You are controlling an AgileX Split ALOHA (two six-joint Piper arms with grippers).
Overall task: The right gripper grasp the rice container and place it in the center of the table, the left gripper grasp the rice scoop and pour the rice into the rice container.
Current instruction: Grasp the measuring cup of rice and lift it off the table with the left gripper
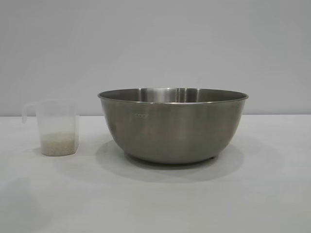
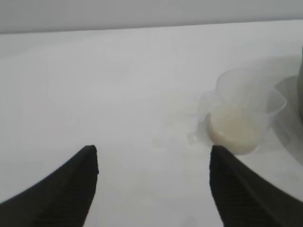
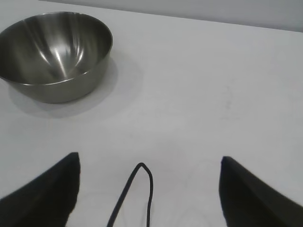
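Observation:
The rice container (image 1: 172, 125), a large steel bowl, stands upright on the white table (image 1: 155, 204) near the middle of the exterior view; it also shows in the right wrist view, rice container (image 3: 54, 54), with nothing inside. To its left stands the rice scoop (image 1: 57, 127), a translucent cup with rice (image 1: 59, 143) in its bottom. In the left wrist view the rice scoop (image 2: 246, 113) sits ahead and off to one side of my open left gripper (image 2: 154, 153). My right gripper (image 3: 150, 163) is open over bare table, well back from the bowl. Neither gripper appears in the exterior view.
A thin black cable loop (image 3: 139, 189) hangs between the right gripper's fingers. A plain grey wall (image 1: 155, 43) backs the table. The bowl's edge (image 2: 300, 80) just shows beside the scoop in the left wrist view.

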